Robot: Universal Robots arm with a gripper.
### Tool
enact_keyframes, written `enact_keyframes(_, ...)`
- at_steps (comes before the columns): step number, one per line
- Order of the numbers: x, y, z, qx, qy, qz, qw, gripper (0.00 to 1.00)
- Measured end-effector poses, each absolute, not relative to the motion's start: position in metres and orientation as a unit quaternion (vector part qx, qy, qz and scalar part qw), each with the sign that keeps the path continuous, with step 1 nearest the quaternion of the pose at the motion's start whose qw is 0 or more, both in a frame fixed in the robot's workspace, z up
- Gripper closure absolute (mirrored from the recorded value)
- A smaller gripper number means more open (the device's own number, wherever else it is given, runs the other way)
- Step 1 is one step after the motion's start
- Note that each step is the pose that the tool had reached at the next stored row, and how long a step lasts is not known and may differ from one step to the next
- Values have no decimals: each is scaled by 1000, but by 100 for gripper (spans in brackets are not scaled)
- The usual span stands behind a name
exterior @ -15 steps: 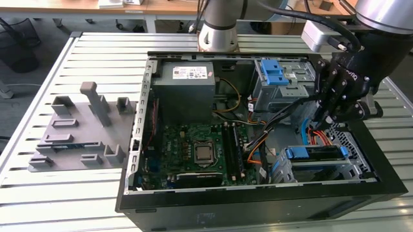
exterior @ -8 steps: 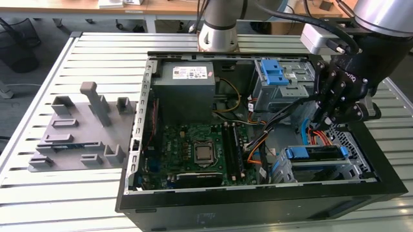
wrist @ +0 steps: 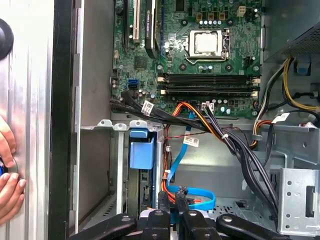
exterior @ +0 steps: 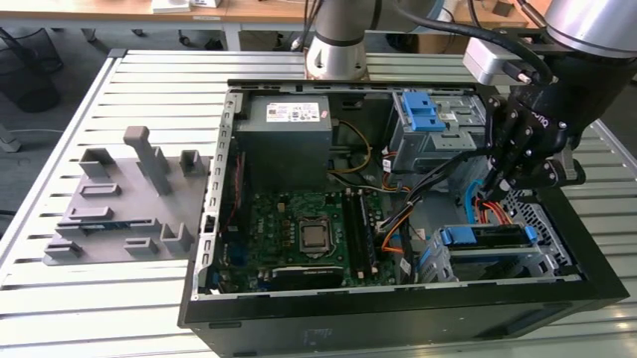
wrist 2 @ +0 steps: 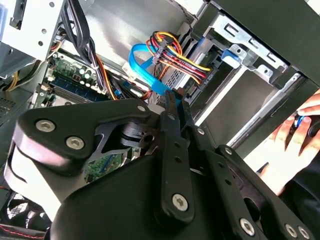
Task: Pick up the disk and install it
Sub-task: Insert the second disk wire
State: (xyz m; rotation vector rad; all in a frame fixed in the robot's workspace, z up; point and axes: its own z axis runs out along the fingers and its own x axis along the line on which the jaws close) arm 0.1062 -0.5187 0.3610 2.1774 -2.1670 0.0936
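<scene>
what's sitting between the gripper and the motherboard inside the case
In the first wrist view, a blue data cable and a bundle of black and orange wires lie between the gripper and the motherboard.

Cable bundle [wrist: 235, 145] and blue cable [wrist: 192, 192] crowd gap beside drive cage [exterior: 497, 250].

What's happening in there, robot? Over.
Gripper down inside the case, beside the blue cable. Disk sitting in the lower bay, apart from gripper. Cable bundle close by; a hand just outside the case.
</scene>
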Motion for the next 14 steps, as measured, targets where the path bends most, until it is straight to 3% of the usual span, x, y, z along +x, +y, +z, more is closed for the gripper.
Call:
enact_keyframes(5, 106, -520, 361, 709, -705, 10, 12, 83)
enact_keyframes(14, 104, -532, 352, 709, -705, 13, 9, 83)
